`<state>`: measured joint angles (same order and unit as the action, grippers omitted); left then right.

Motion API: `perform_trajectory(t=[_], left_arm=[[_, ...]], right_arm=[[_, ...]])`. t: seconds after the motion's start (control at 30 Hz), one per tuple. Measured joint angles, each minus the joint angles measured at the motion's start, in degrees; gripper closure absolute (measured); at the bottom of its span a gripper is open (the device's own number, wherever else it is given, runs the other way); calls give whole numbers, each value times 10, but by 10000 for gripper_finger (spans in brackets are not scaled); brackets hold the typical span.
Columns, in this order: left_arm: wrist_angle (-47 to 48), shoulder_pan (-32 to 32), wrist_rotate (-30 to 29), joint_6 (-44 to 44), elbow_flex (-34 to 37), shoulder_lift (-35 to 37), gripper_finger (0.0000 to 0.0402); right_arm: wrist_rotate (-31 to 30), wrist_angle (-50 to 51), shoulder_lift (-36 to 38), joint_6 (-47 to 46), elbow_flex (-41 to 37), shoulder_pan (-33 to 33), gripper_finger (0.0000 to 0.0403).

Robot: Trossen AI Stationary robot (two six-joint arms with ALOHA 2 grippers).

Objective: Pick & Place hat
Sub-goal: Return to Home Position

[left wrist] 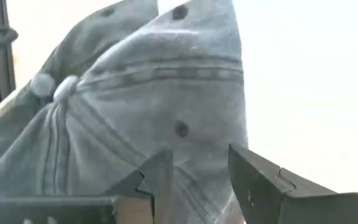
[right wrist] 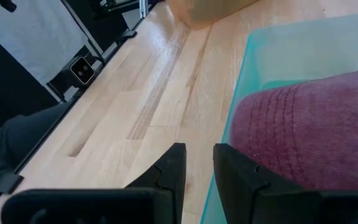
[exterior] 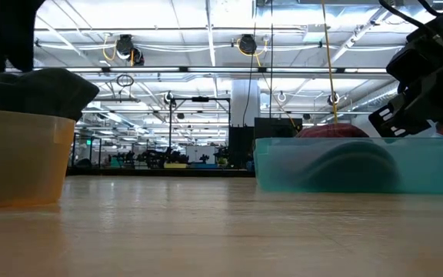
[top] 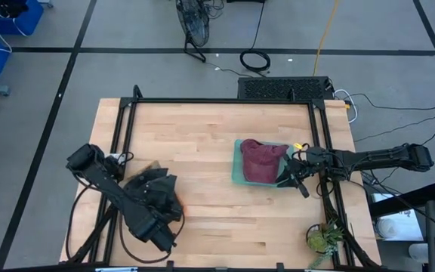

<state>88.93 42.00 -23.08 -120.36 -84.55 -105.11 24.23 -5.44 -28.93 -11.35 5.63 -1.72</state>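
Maroon cap [top: 261, 162] sits crown-up in the blue bin [top: 236, 168]; right gripper [right wrist: 197, 158] beside it and left gripper [left wrist: 197, 168] slightly parted, empty.

A maroon cap [top: 261, 160] lies crumpled in the teal bin [exterior: 360, 165]; a black cap [top: 155, 187] fills the orange bin [exterior: 18, 158].

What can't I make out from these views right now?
Orange translucent plastic bin: in the high view, mostly hidden under the left arm and the black fabric cap.
Dark red fabric cap: in the low view, only its crown clears the frosted teal plastic bin wall; brim hidden.
Left gripper: in the high view, lost against the black cap.
Right gripper: low view, partly cut off.
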Motion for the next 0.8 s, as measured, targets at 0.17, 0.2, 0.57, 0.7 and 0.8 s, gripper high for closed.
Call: perform_trajectory(t=[0.17,0.2,0.57,0.7,0.8], left_arm=[[8,-13,-63,47,-36,0,245],[10,-17,-80,62,-45,0,245],[-109,-104,-189,371,-107,0,245],[-199,-152,-188,517,-108,0,245],[-258,-191,-172,623,-109,0,245]], right_arm=[[-2,-2,0,0,0,0,330],[-2,-5,0,0,0,0,330],[-6,-97,0,-2,0,-1,330],[-40,-107,0,0,1,-1,330],[-65,-107,0,1,1,-1,330]])
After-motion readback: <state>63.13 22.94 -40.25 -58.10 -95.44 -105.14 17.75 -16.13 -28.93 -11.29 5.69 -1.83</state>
